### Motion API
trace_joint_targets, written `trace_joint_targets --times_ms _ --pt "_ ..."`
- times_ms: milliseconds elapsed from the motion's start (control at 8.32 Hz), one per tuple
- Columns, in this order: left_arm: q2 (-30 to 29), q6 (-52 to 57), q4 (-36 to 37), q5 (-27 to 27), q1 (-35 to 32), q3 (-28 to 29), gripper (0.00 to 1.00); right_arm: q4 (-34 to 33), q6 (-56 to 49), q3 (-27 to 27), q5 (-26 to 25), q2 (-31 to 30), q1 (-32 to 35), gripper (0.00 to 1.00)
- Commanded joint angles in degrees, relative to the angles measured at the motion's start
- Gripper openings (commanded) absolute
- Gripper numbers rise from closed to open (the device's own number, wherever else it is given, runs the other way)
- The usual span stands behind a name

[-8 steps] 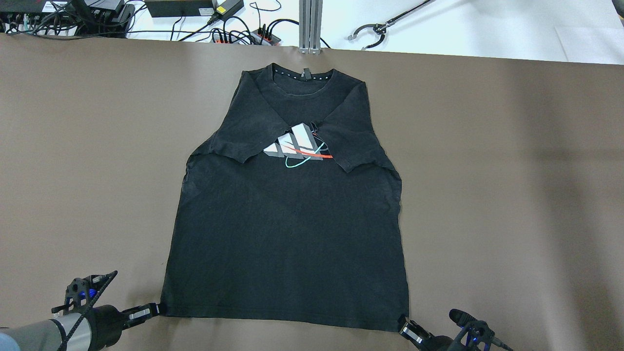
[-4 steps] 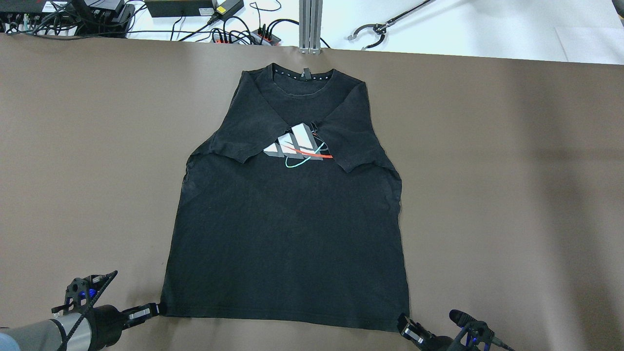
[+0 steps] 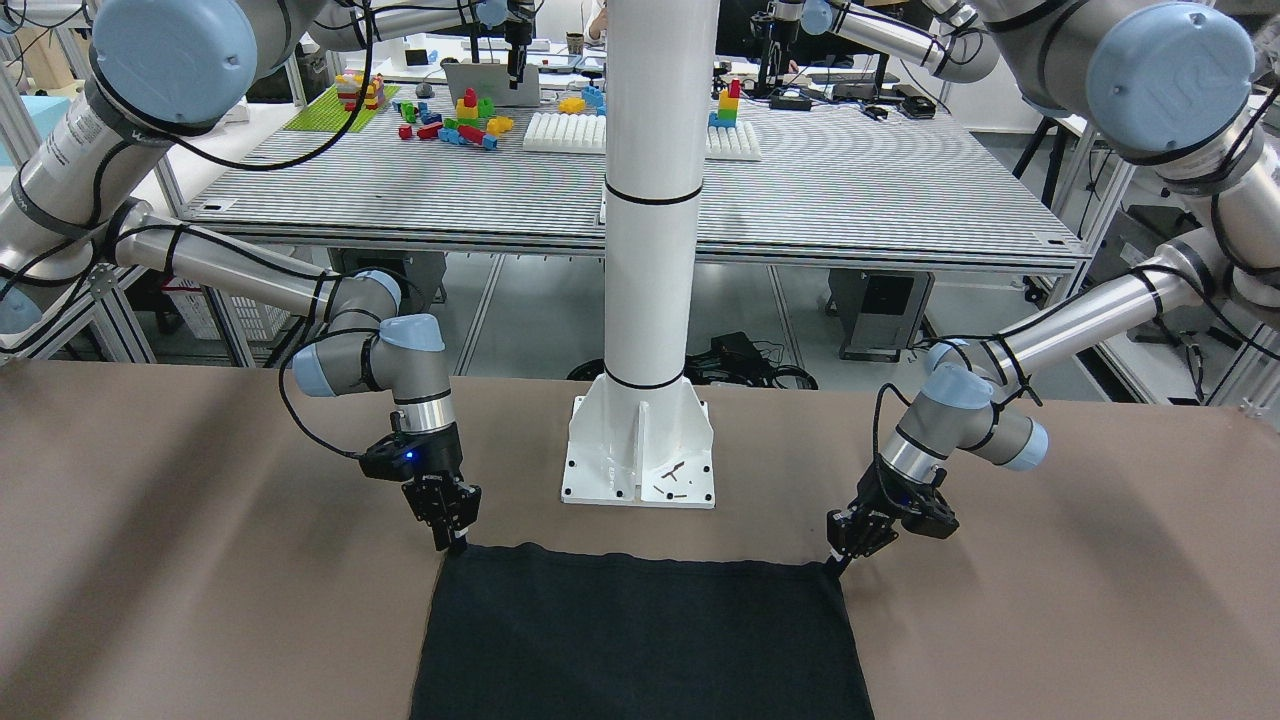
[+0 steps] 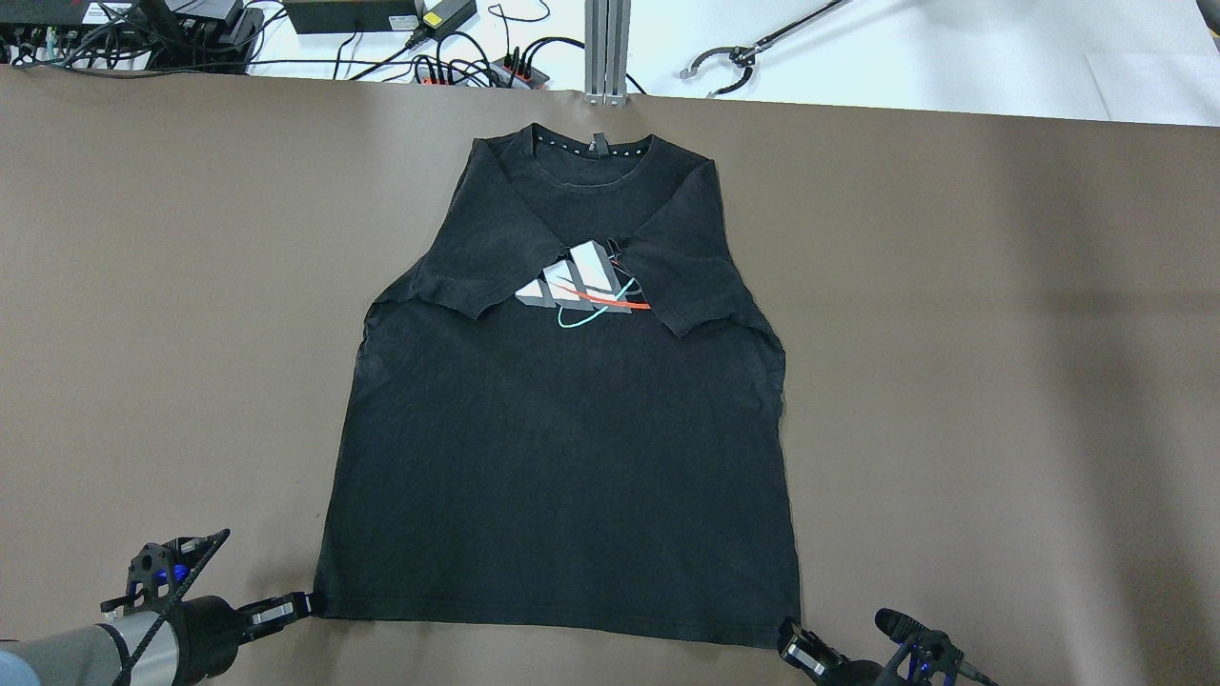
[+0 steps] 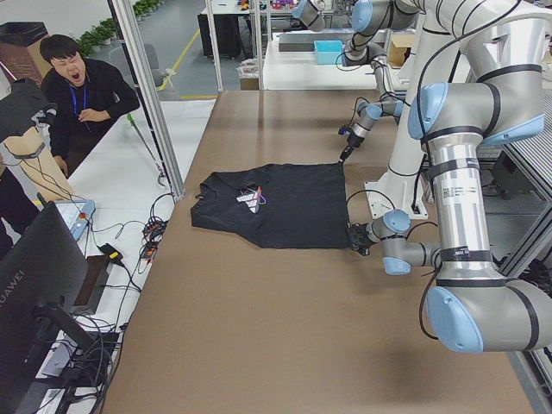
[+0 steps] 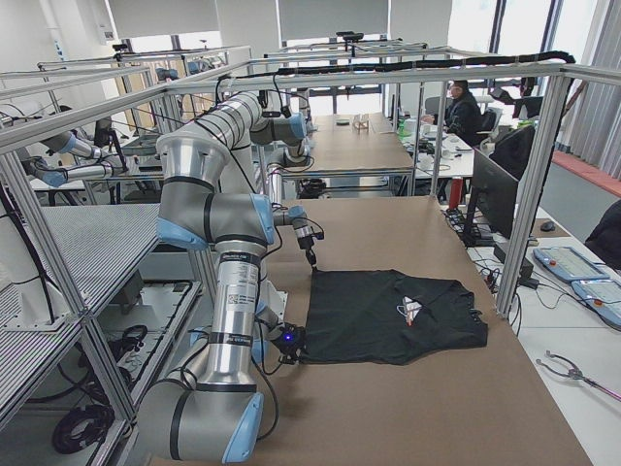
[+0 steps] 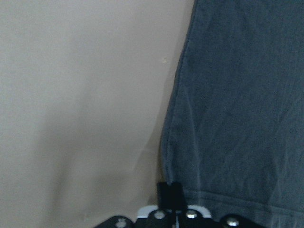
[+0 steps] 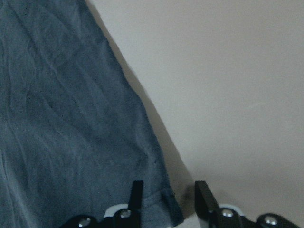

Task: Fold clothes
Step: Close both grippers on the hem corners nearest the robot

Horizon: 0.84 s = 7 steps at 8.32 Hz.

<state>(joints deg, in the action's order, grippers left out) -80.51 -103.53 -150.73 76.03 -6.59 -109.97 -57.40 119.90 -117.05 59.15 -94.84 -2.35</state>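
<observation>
Sleeves are lying folded in, body folds pending: left gripper (image 4: pixel 310 602) is pinching the black printed fabric T-shirt's (image 4: pixel 562 457) near hem corner; right gripper (image 4: pixel 789 638) is gaping around the other.

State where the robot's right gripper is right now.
In the overhead view's bottom right, the right gripper straddles the near hem corner of the black T-shirt.

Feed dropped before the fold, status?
Left hand shut on shirt hem corner. Right hand open around other corner. Shirt flat, sleeves in. Pillar base clear of hem.
</observation>
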Motion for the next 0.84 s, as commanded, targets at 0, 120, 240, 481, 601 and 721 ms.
trace_joint_targets --times_ms 0,120,240,481,601,721 --pt "0.00 0.00 0.00 0.00 0.00 0.02 0.00 -0.17 0.15 -0.02 0.00 0.09 -0.20 0.12" --pt "0.00 0.00 0.00 0.00 0.08 -0.07 0.00 -0.26 0.15 -0.11 -0.09 0.09 -0.54 0.00" --pt "0.00 0.00 0.00 0.09 0.00 -0.33 0.00 -0.26 0.15 -0.46 0.00 0.44 -0.55 0.00" --pt "0.17 0.35 0.09 0.52 -0.62 -1.99 0.00 -0.26 -0.28 -1.51 0.00 0.62 -0.20 0.00" --pt "0.52 0.70 1.31 1.92 -1.40 -4.70 0.00 -0.61 -1.07 -4.39 0.35 0.18 0.33 0.00" --pt "-0.17 0.96 7.67 5.76 -4.54 -8.47 0.00 -1.83 -4.90 -7.72 1.14 0.18 1.46 0.00"
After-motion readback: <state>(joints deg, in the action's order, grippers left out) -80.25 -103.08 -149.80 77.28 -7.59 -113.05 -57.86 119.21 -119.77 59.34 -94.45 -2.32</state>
